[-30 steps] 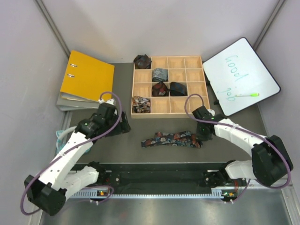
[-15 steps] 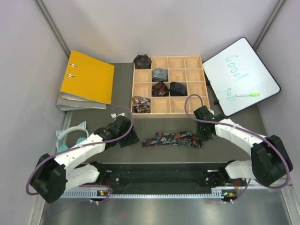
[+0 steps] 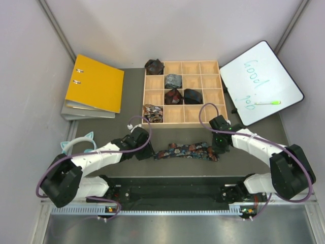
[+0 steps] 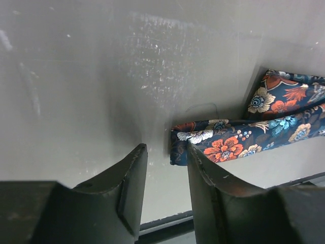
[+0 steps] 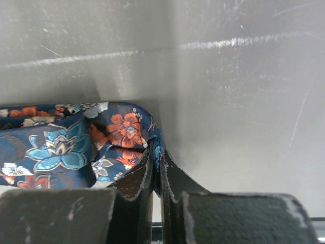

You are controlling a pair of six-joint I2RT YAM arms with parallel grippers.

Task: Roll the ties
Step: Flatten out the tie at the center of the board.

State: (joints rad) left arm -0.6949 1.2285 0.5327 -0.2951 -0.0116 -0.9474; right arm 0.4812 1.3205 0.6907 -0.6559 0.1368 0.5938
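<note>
While right gripper (image 5: 156,152) pinches the tie (image 5: 61,147), left gripper (image 4: 166,150) sits low, jaws parted.

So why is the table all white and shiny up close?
Left wrist view: glare smears a whitish patch on the table above the flowery tie; right wrist view: one bright streak crosses it; top view: it looks evenly dark, no glare.

Light falls soft and even from above, and the top view is sharp with only faint shadows. In the left wrist view the tabletop (image 4: 101,76) has a pale scratchy glare up and left of the floral tie (image 4: 228,147); the left pincer (image 4: 166,147) below the tie is dark and blurred. In the right wrist view a bright streak crosses above the tie.
</note>
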